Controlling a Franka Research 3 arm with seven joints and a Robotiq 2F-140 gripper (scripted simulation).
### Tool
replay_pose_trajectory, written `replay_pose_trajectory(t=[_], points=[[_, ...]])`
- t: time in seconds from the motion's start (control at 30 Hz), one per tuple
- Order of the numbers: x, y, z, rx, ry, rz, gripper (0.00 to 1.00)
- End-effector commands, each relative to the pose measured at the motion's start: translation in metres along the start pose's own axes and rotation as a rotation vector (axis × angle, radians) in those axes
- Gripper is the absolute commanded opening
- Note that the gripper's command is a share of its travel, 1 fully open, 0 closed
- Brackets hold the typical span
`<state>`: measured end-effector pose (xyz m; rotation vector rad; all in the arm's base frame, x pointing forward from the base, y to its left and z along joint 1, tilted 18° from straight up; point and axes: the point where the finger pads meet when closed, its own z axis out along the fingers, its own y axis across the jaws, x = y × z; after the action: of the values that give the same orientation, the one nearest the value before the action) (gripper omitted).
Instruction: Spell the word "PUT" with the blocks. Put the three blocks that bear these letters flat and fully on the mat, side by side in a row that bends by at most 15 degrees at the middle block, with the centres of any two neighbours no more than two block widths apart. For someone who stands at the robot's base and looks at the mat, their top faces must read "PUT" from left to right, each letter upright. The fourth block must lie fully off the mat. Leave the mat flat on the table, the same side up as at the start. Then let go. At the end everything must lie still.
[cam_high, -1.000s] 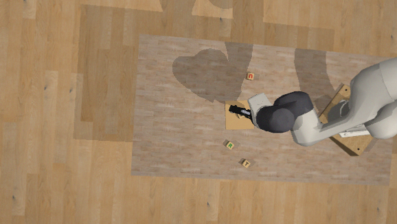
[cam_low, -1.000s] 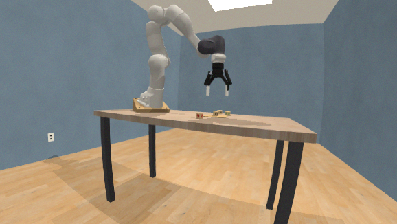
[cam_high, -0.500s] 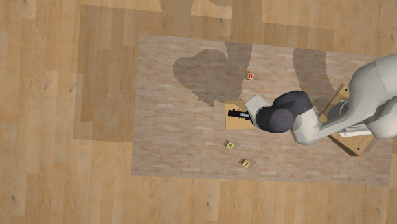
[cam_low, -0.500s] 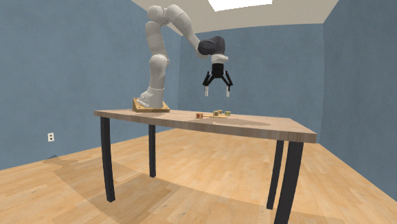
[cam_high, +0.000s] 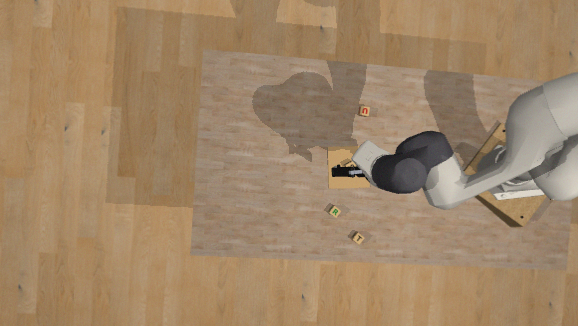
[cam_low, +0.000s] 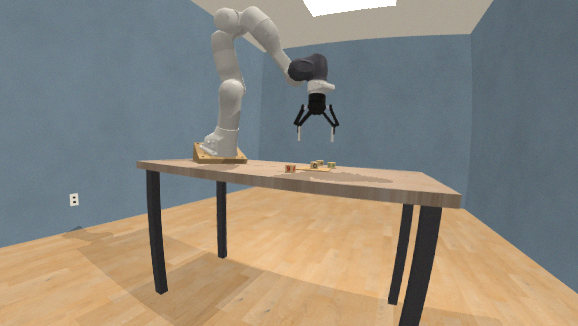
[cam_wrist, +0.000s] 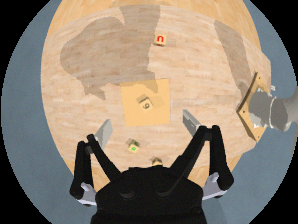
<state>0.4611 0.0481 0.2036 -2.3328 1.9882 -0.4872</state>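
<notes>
On the worktop (cam_high: 260, 210) from above, my tool (cam_high: 344, 171) hangs spread wide and empty over the tan mat (cam_high: 334, 183), which carries one block (cam_wrist: 145, 103) whose letter I cannot read. Off the mat lie the green R block (cam_high: 334, 211) and T block (cam_high: 358, 237) below it. The red U block (cam_high: 365, 111) lies above it, each tan with its letter on top.

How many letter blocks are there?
4. The U block sits alone on the table, one block lies on the mat under the gripper, and the R block and T block are together.
</notes>
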Motion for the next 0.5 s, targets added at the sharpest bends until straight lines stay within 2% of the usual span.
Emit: replay_pose_trajectory(t=[0.0,0.47], points=[[0.0001,-0.0002,0.002,0.001,0.004,-0.139,1.0],[-0.0003,0.0001,0.0068,0.0,0.005,-0.339,1.0]])
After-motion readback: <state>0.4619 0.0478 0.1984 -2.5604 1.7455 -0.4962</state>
